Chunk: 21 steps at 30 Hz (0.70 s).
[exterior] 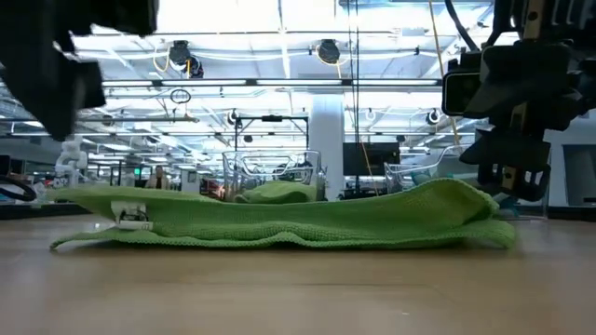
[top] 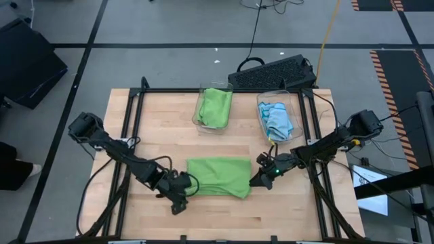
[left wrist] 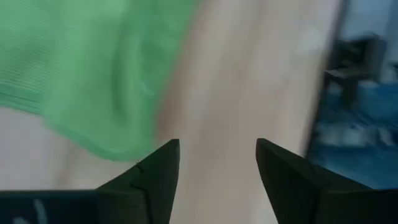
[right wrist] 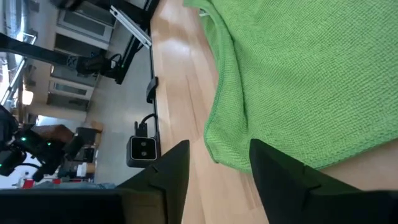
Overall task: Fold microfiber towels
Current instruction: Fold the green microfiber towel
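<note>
A lime green microfiber towel (top: pixel 218 177) lies folded over, flat on the wooden table; the low view shows its layers (exterior: pixel 279 223). My left gripper (top: pixel 180 196) stands open just off the towel's near left corner, with bare table between its fingers (left wrist: pixel 217 146). My right gripper (top: pixel 258 179) stands open at the towel's right edge. Its fingertips (right wrist: pixel 219 144) are just short of a towel corner (right wrist: pixel 219 127), with nothing between them. More towels lie in two bins at the far side.
Two clear bins stand at the table's far side: one (top: pixel 214 107) holds a green towel, the other (top: pixel 277 118) holds light blue towels. A black case (top: pixel 272 72) lies beyond them. A black frame (top: pixel 129 108) runs along the table's edges. Bare wood lies in front of the towel.
</note>
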### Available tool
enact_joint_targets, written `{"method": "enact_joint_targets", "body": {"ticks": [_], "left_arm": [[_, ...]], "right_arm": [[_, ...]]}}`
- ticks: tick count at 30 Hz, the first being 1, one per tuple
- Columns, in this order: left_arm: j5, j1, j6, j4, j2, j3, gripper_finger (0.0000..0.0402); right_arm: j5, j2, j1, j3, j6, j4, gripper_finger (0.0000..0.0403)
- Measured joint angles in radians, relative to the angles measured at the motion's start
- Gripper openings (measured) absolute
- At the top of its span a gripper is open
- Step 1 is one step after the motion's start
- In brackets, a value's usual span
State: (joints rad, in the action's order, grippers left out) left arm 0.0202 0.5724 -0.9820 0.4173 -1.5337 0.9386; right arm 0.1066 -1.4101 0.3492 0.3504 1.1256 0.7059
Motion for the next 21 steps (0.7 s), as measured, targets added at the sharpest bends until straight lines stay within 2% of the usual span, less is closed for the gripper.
{"method": "enact_joint_targets", "body": {"ticks": [2, 5, 8, 13, 15, 21], "left_arm": [[-0.042, 0.011, -0.014, -0.013, 0.019, 0.000, 0.0215], [-0.028, 0.020, -0.053, -0.017, 0.059, 0.000, 0.0214], [0.060, 0.023, -0.088, 0.005, 0.105, 0.000, 0.0205], [0.288, 0.003, -0.151, 0.014, 0.140, 0.001, 0.0176], [0.331, -0.008, -0.154, 0.012, 0.133, 0.001, 0.0161], [0.240, -0.021, -0.098, -0.018, 0.022, 0.001, 0.0120]], "right_arm": [[0.000, 0.000, 0.000, 0.000, 0.007, 0.000, 0.0159], [0.001, 0.000, 0.000, 0.000, 0.017, -0.004, 0.0159], [0.002, 0.000, -0.007, 0.000, 0.072, -0.007, 0.0159], [0.000, 0.000, -0.031, 0.000, 0.161, 0.019, 0.0158], [0.000, 0.000, -0.040, 0.004, 0.182, 0.029, 0.0158], [0.001, 0.000, -0.045, 0.045, 0.172, -0.007, 0.0157]]}}
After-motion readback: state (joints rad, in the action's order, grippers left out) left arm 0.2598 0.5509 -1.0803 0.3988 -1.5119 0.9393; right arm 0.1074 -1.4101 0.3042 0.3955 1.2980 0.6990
